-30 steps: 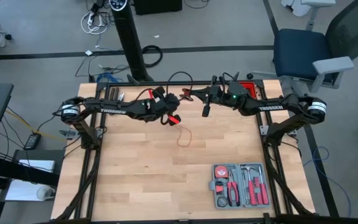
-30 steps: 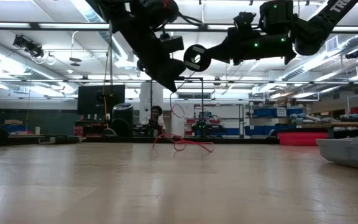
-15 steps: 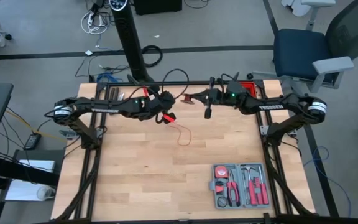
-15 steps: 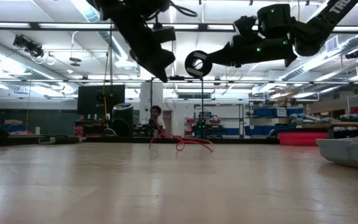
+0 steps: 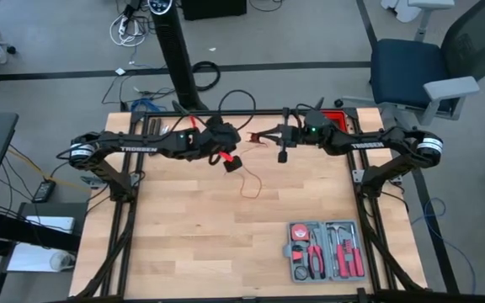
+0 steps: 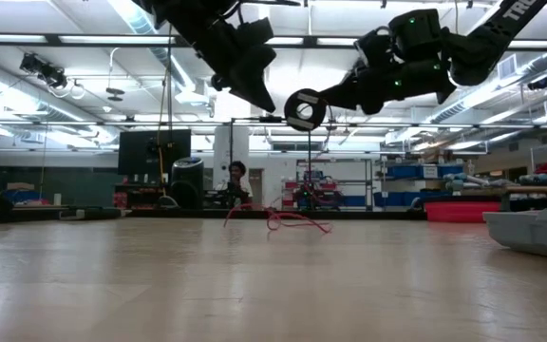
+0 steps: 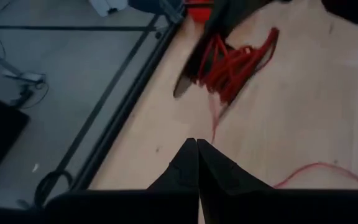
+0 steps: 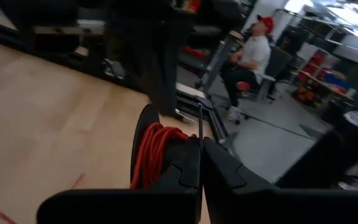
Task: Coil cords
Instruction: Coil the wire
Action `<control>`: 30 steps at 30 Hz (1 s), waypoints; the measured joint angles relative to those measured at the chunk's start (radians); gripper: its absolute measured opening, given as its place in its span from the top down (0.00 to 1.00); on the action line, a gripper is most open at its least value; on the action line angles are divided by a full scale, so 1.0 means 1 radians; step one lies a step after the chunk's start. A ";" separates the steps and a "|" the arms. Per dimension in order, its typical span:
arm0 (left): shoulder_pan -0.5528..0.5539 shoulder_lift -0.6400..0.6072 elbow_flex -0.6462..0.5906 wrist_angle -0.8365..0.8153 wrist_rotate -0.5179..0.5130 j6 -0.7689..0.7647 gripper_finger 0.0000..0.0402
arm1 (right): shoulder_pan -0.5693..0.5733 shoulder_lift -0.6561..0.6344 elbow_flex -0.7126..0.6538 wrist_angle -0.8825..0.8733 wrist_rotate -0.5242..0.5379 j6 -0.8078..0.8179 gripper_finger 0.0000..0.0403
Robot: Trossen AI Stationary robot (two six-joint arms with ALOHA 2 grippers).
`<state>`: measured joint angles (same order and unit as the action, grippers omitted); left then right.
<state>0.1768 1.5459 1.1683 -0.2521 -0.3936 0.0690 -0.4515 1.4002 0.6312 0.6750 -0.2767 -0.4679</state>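
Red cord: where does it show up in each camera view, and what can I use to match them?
High: cord loose strand mid-table, just below the two arms' tips.
Low: tangle lying at picture centre.
Left wrist: coil in the upper middle, on the right claw.
Right wrist: coil wound beside that claw's own fingers.
Shared landmark: the right claw.

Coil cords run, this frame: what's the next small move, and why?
Probably a release: the left tool, seemingly shut on a strand of the red cord, should open and let it go before any further wrap round the right tool, which carries the coil. A loose tail lies uncoiled on the table.
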 joint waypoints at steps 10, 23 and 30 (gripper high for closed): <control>0.000 -0.005 0.000 0.026 0.015 0.088 1.00 | -0.031 0.000 0.000 -0.060 -0.153 0.005 0.99; 0.041 -0.005 -0.159 0.388 0.277 0.105 0.80 | -0.185 0.000 0.000 -0.062 -0.448 0.201 0.99; 0.072 -0.005 -0.295 0.655 0.271 0.024 0.79 | -0.180 0.000 0.000 -0.065 -0.488 0.225 0.99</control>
<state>0.2484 1.5414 0.8733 0.4029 -0.1223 0.0931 -0.6310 1.4006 0.6312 0.6102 -0.7643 -0.2432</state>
